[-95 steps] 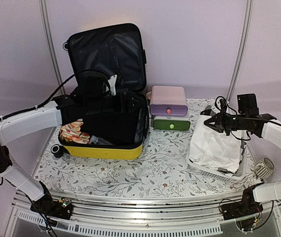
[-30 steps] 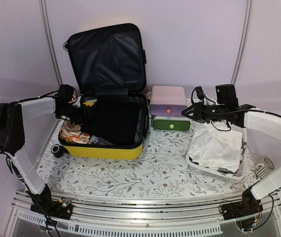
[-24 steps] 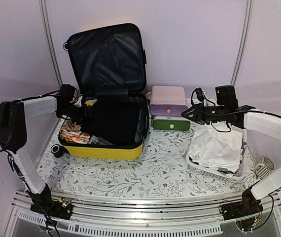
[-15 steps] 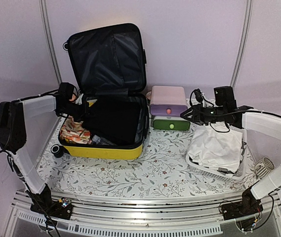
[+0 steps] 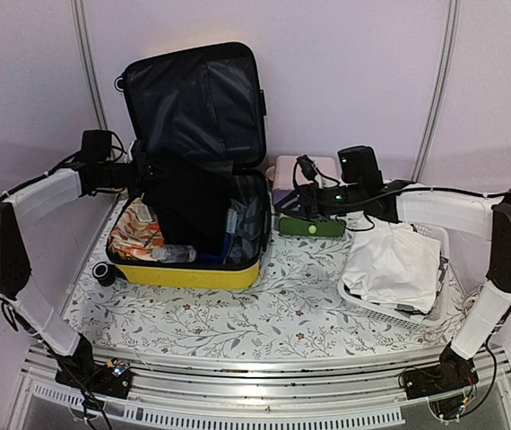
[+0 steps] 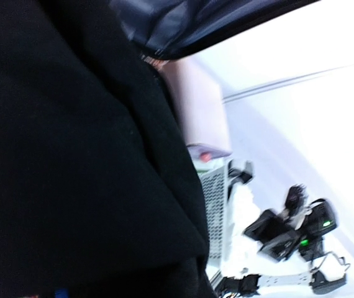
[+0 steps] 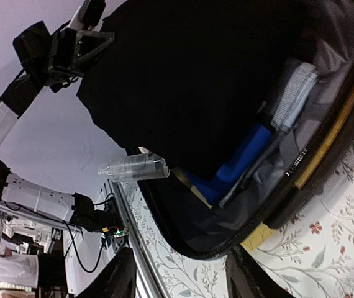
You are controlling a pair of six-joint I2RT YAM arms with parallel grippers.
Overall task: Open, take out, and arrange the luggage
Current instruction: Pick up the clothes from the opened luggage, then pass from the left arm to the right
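From above, the open yellow luggage (image 5: 184, 274) sits back-left on the floral tabletop (image 5: 264, 313). One clear bottle is in the air over its front rim. It holds one floral cloth (image 5: 134, 237) and a black garment (image 5: 188, 210), which the left fingers (image 5: 143, 172) clamp. One white basket (image 5: 381, 313) holds white cloth (image 5: 390, 264).

Left wrist: the black garment fills most of the view.

Right wrist: the right fingers (image 7: 121, 276) stand apart and empty, facing the luggage.

bg: pale lilac walls (image 5: 363, 72) | 2 grey vert poles (image 5: 90, 72) | table (image 5: 282, 313) w/ floral cloth | soft even light

Yellow luggage (image 5: 184, 274), black-lined; black garment (image 5: 184, 210); floral-print tablecloth (image 5: 282, 313); pink-and-green drawer box (image 5: 284, 170).
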